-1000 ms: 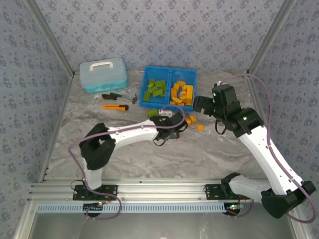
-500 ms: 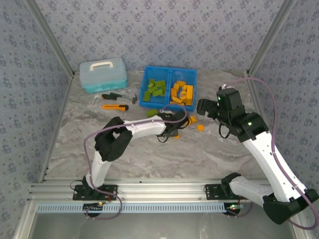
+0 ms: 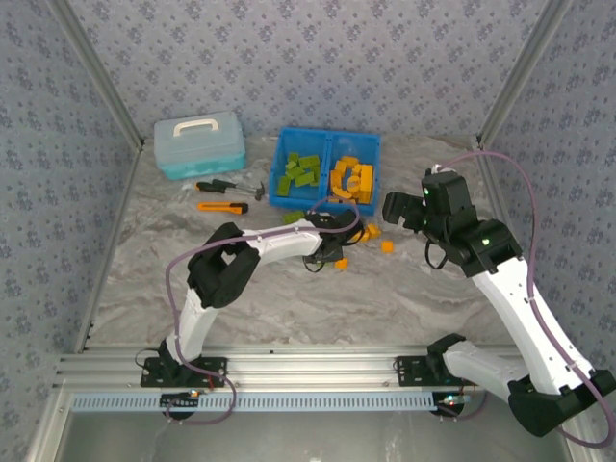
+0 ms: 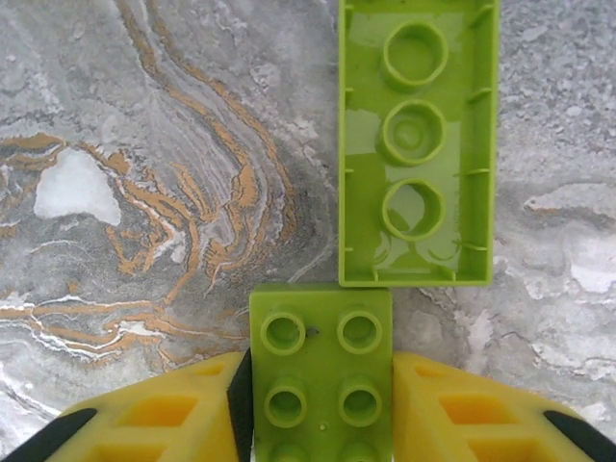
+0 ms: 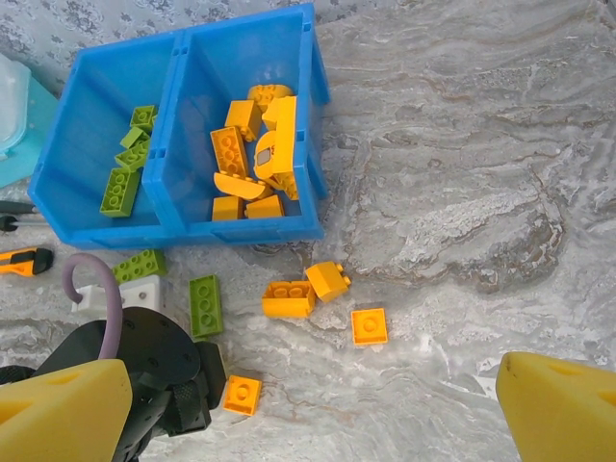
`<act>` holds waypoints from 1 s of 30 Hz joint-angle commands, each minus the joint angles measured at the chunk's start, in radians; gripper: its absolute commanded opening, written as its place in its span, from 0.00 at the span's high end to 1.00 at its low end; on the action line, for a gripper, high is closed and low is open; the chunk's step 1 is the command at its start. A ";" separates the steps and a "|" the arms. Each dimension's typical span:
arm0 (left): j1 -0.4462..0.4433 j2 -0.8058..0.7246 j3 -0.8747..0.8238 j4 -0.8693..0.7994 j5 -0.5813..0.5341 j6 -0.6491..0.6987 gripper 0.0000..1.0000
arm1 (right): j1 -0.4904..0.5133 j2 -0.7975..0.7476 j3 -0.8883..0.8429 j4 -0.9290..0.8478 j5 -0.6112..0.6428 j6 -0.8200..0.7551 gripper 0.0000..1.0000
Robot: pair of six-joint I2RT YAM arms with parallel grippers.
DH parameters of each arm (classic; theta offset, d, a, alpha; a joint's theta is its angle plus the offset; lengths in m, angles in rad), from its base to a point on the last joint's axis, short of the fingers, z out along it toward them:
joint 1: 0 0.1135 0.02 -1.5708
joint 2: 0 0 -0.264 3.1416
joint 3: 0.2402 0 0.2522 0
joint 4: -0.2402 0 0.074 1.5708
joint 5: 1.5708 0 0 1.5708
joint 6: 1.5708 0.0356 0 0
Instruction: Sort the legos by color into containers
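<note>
The left gripper [image 4: 320, 409] has its yellow fingers [image 4: 144, 423] clamped on a small green lego brick [image 4: 320, 351] between them. Touching its far edge, an upturned long green brick [image 4: 417, 144] points lengthwise away. The right gripper [image 5: 308, 404] gapes wide.

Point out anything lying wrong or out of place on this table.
One long green brick lies upside down, hollow underside up, right next to the small green brick in the left gripper. Four orange bricks sit loose on the table, just outside the blue bin.
</note>
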 commanded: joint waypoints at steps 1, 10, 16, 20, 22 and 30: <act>0.002 0.019 -0.033 -0.109 0.051 -0.013 0.65 | -0.005 -0.013 -0.011 -0.015 0.008 0.012 0.00; 0.016 -0.162 0.032 -0.173 -0.027 0.051 0.75 | -0.004 -0.013 -0.002 -0.014 -0.007 0.022 0.00; 0.122 -0.245 0.204 -0.198 -0.168 0.290 0.74 | -0.005 -0.012 -0.003 -0.012 -0.011 0.032 0.00; 0.244 -0.156 0.391 -0.167 -0.185 0.484 0.75 | -0.003 -0.010 -0.002 -0.013 -0.020 0.040 0.00; 0.290 -0.091 0.481 -0.149 -0.194 0.550 0.75 | -0.003 -0.013 -0.002 -0.020 -0.025 0.044 0.00; 0.368 0.189 0.822 -0.094 -0.115 0.718 0.75 | 0.001 -0.028 0.005 -0.041 -0.011 0.042 0.00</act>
